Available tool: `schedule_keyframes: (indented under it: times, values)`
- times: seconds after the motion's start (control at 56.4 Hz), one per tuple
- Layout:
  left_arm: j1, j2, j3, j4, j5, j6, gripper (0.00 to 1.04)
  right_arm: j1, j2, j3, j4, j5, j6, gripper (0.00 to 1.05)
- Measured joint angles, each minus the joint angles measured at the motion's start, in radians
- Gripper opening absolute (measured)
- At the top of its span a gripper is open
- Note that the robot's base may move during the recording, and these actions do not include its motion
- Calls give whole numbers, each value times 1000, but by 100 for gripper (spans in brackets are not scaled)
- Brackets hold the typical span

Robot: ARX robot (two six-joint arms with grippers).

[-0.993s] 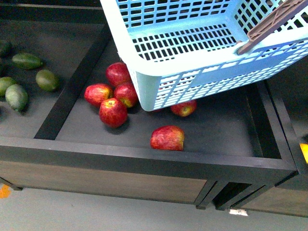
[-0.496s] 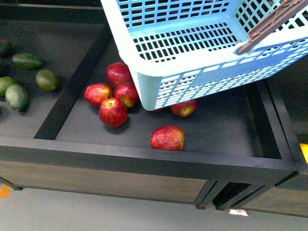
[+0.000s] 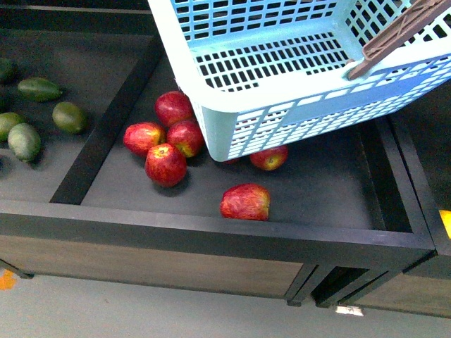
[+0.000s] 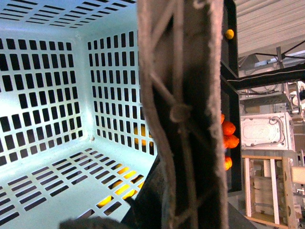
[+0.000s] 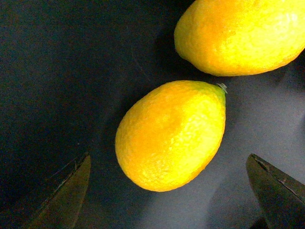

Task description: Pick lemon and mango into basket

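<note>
The light blue basket [image 3: 282,77] hangs tilted above the dark bin of red apples, empty inside, with a brown handle [image 3: 394,35] at its upper right. My left gripper is shut on that handle [image 4: 183,114]; its jaws are hidden behind it, and the basket's slotted inside [image 4: 57,95] fills the left wrist view. In the right wrist view a bright yellow lemon [image 5: 171,134] lies on a dark surface just ahead of my open right gripper [image 5: 171,191], between its spread fingers. A second lemon [image 5: 240,33] lies just beyond it. No dark red mango is in view.
Several red apples [image 3: 165,163] lie in the middle bin [image 3: 211,229]; one [image 3: 245,202] sits alone near its front wall. Green oval fruits [image 3: 69,117] lie in the left bin. Orange fruits [image 4: 228,136] show past the handle in the left wrist view.
The basket has shifted very slightly to the right and up; the fruit in the bins has not moved.
</note>
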Motion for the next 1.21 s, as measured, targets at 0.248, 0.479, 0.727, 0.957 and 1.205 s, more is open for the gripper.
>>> schedule_keyframes:
  times: [0.248, 0.479, 0.727, 0.957, 1.205]
  values:
    - [0, 0, 0, 0, 0, 0, 5, -7, 90, 128, -48, 18, 7, 96]
    - [0, 0, 0, 0, 0, 0, 5, -9, 141, 211, -81, 35, 2, 96]
    - [0, 0, 0, 0, 0, 0, 5, -15, 189, 284, -116, 25, -5, 87]
    - [0, 0, 0, 0, 0, 0, 5, -28, 154, 200, -44, -20, -35, 66]
    - [0, 0, 0, 0, 0, 0, 5, -59, -38, -125, 113, -107, -127, 66]
